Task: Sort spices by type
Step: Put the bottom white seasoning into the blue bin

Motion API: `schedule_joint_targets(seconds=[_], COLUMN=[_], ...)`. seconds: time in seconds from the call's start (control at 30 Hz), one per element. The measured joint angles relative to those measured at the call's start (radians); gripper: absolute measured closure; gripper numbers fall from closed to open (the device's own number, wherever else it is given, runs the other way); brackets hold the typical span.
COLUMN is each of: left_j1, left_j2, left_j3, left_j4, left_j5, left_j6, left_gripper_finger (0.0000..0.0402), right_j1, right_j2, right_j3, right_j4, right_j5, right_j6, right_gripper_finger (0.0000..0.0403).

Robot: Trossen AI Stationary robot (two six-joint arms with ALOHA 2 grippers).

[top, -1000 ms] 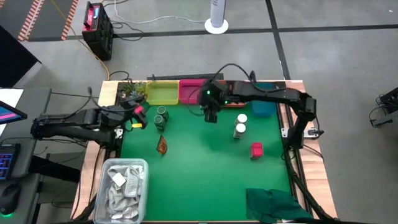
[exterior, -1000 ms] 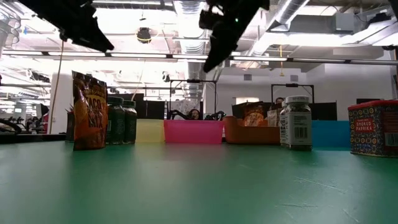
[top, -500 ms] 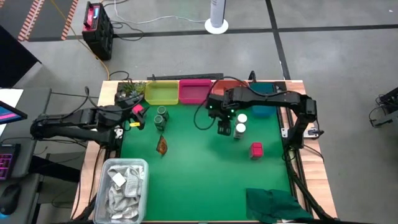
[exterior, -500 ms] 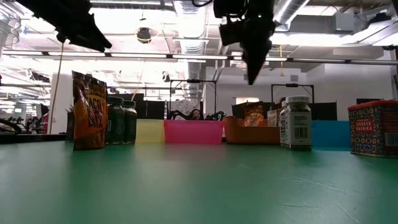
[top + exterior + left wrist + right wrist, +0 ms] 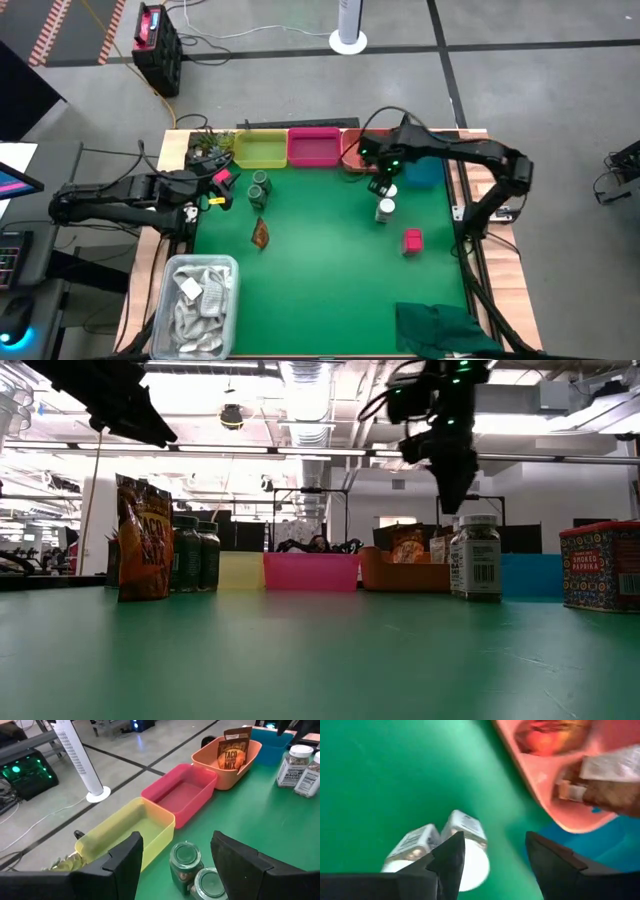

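Observation:
My right gripper [image 5: 381, 187] [image 5: 495, 840] is open. It hangs above the two white-capped jars [image 5: 386, 200] [image 5: 465, 840], which stand side by side on the green mat, and touches nothing; in the low view it [image 5: 453, 500] points down over one jar [image 5: 477, 558]. My left gripper [image 5: 222, 188] [image 5: 177, 845] waits open at the table's left edge, facing two dark green jars [image 5: 259, 188] [image 5: 192, 870]. One orange-brown packet [image 5: 260, 234] [image 5: 143, 540] stands near them. A pink box [image 5: 412, 240] [image 5: 600, 565] sits toward the right. More packets [image 5: 235, 747] lean inside the orange tray [image 5: 352, 155].
Yellow [image 5: 260, 150], pink [image 5: 313, 147], orange and teal [image 5: 425, 170] trays line the far edge. A clear tub of grey-white cloths [image 5: 195, 300] sits at the near left corner and a green cloth [image 5: 445, 330] at the near right. The mat's middle is bare.
My right gripper has swung from in front of the pink tray toward the table's right, past the orange tray, turning as it went. It now hangs over the white-capped jars, and in the low view its fingers sit a little lower. No object has moved.

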Motion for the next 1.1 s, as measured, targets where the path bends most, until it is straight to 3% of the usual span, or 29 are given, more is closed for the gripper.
schedule_joint_targets(seconds=[0.37, 0.57, 0.87, 1.1], left_j1=[0.0, 0.0, 0.0, 0.0], left_j2=[0.0, 0.0, 0.0, 0.0], left_j3=[0.0, 0.0, 0.0, 0.0], left_j4=[0.006, 0.005, 0.004, 0.0], left_j5=[-0.001, -0.002, -0.003, -0.002], left_j6=[0.001, 0.0, -0.001, -0.019], left_gripper_finger=[0.0178, 0.0178, 0.0178, 0.0178], right_j1=[0.004, 0.121, 0.427, 0.477], right_j2=[-0.201, -0.252, -0.19, -0.095], right_j3=[-0.196, -0.206, -0.206, -0.108], right_j4=[0.086, 0.126, 0.196, 0.104], right_j5=[-0.01, -0.032, 0.029, 0.037], right_j6=[0.045, 0.038, -0.321, -0.406], right_gripper_finger=[0.0139, 0.0132, 0.0132, 0.013])
